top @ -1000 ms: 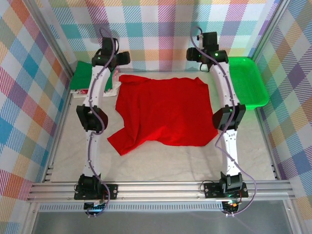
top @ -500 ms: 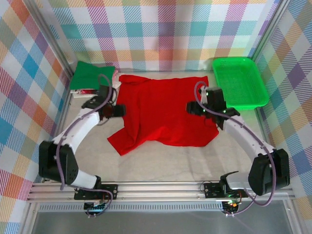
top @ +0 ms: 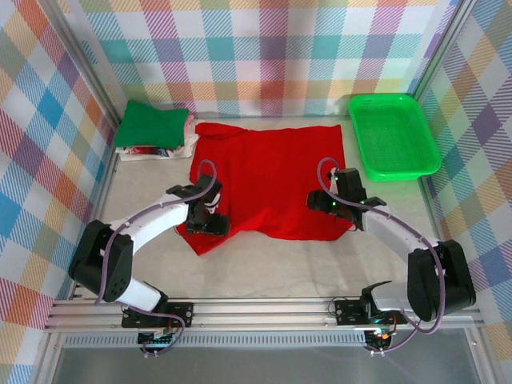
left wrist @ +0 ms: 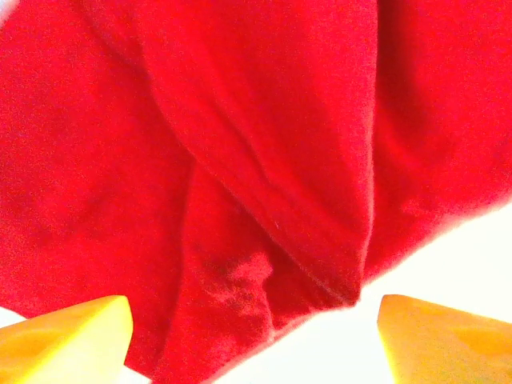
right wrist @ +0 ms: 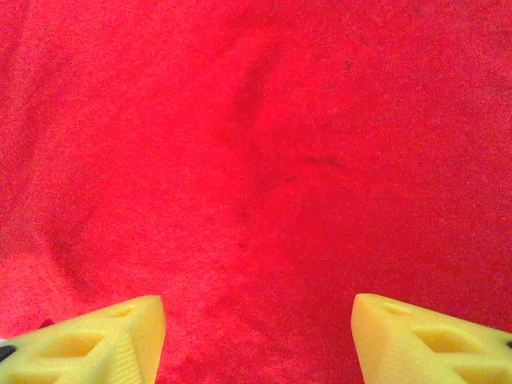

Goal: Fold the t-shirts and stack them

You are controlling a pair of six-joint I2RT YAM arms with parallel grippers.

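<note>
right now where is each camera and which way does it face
top external: above and behind the arm bases, looking down at the table; both arms, left gripper and right gripper over the red t-shirt.
left wrist: on that wrist, looking down at the shirt's rumpled near corner; yellow fingertips apart.
right wrist: on that wrist, looking down at flat red cloth; yellow fingertips apart.
shared: the red t-shirt.

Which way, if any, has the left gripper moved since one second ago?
Yes. The left gripper has come from beside the dark green shirt toward the near edge, over the red shirt's near-left corner.
</note>
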